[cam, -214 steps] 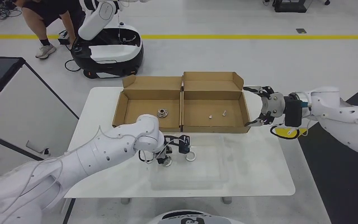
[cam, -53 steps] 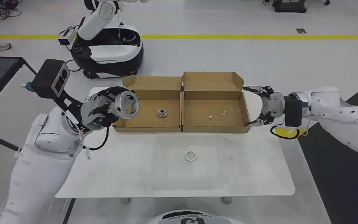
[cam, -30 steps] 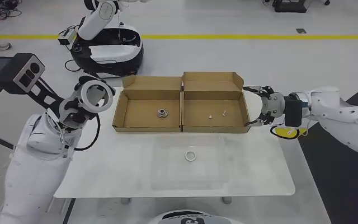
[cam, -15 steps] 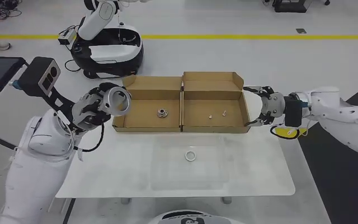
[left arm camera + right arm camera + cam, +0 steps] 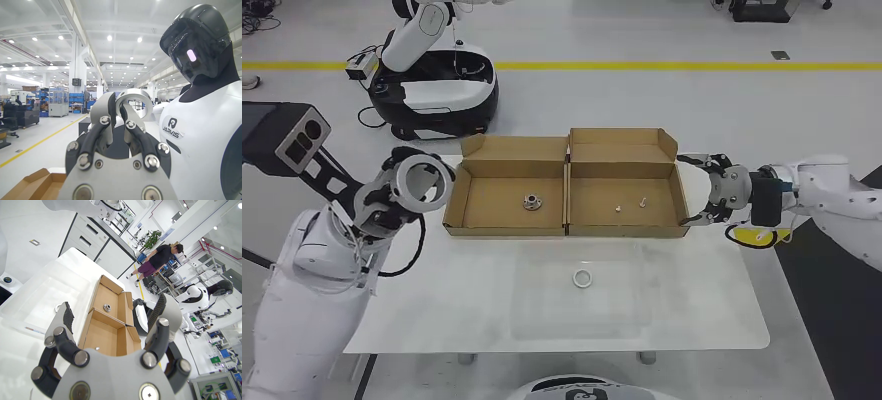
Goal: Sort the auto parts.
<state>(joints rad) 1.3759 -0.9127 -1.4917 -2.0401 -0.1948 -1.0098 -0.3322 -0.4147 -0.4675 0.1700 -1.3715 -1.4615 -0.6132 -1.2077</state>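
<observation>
Top view: the left arm (image 5: 312,270) rises along the left side of the frame. Its jaws are closed on a large metal ring (image 5: 422,182), held in the air just left of the left cardboard box (image 5: 492,200), over the upper left corner of the white surface (image 5: 712,300). In the left wrist view the jaws pinch the wall of the ring (image 5: 134,106), one finger (image 5: 123,113) through the hole and the other outside it.

The two open cardboard boxes stand side by side, touching, in the upper middle of the top view. The left one holds a flanged metal part (image 5: 532,202) near its middle. The right cardboard box (image 5: 597,190) holds two small metal parts (image 5: 617,209) (image 5: 641,201) close together, near its centre.

Below the boxes in the top view a clear tray (image 5: 542,310) lies on the surface, and a small white ring (image 5: 583,277) rests in it near its middle.

The right arm (image 5: 832,195) comes in from the right edge of the top view. Its jaws stand wide apart and hold nothing, just beside the right box's right wall. The right wrist view looks past them along both boxes to the flanged part (image 5: 107,307) in the farther one.
</observation>
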